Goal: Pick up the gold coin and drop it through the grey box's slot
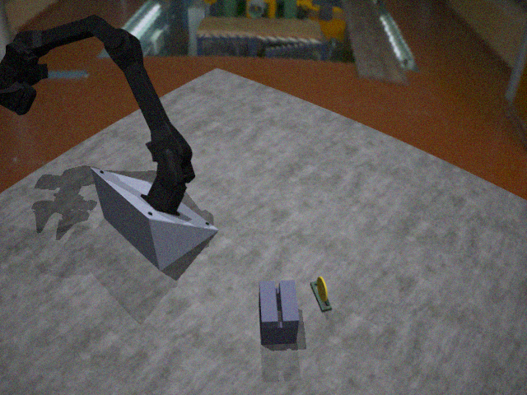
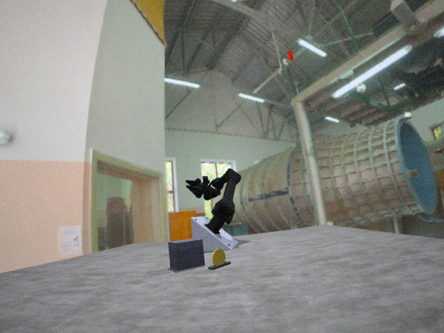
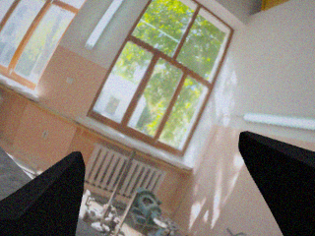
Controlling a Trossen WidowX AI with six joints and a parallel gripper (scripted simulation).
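The gold coin (image 1: 322, 290) (image 2: 218, 257) stands on edge in the dark-green holder (image 1: 325, 307) (image 2: 219, 266). The closed grey box (image 1: 278, 334) (image 2: 186, 254) stands beside the holder, left of it in the top and exterior views. Its narrow lid slot (image 1: 279, 304) shows in the top view and runs lengthwise between two lid halves. My gripper (image 2: 186, 184) (image 3: 163, 151) is open and empty, raised high and well away from coin and box. At the left edge of the top view its fingers cannot be made out. The wrist view shows neither coin, holder nor box.
The arm's pale wedge-shaped base (image 1: 128, 216) (image 2: 209, 238) stands on the grey table (image 1: 404, 276) (image 2: 322, 286), behind the box in the exterior view. The table's far edges show in the top view. The wrist view looks toward windows and a radiator.
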